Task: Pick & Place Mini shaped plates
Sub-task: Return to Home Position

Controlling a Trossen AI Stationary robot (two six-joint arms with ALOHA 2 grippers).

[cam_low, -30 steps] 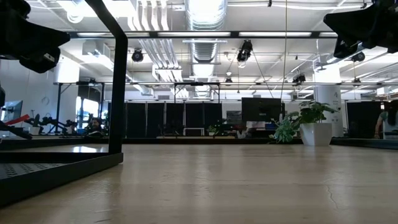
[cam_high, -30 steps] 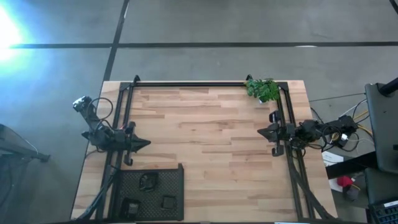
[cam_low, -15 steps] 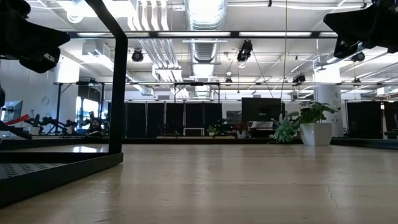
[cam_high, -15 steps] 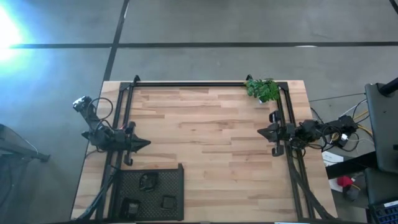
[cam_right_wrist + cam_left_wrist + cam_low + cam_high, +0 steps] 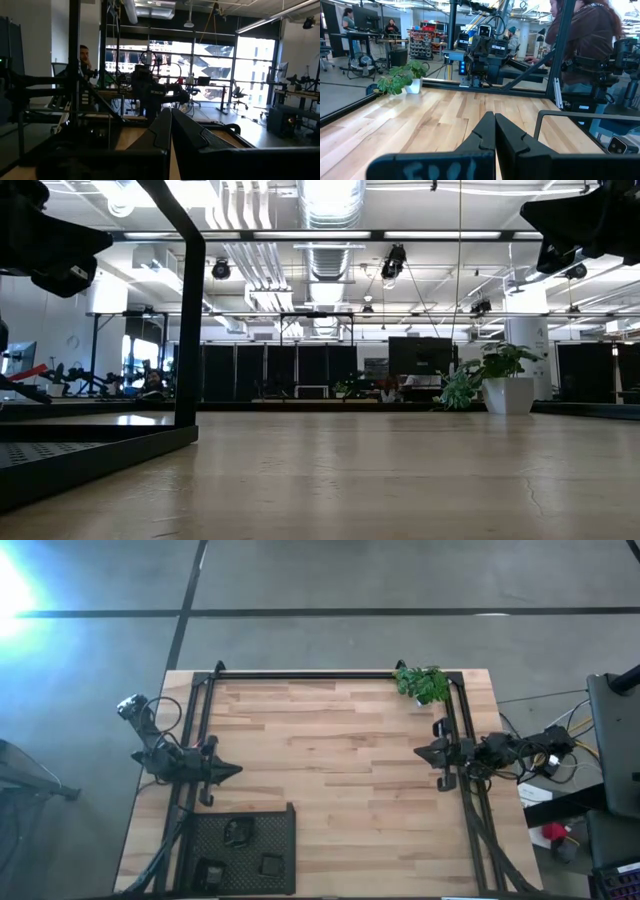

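Three mini shaped plates (image 5: 237,832), (image 5: 270,864), (image 5: 208,872) lie as small dark dishes in the black mesh tray (image 5: 282,825) at the table's near left. My left gripper (image 5: 236,771) hovers shut at the left edge, pointing level toward the table's middle, with nothing in it; its wrist view shows the fingers (image 5: 485,131) pressed together. My right gripper (image 5: 418,751) hovers shut at the right edge, facing it, also with nothing in it; its fingers (image 5: 162,127) meet at their tips.
A green leafy plant (image 5: 422,683) in a white pot stands at the far right corner. A black frame (image 5: 320,674) runs along the far edge and both sides. Bare wood (image 5: 330,770) lies between the grippers. A person (image 5: 585,40) is beyond the table.
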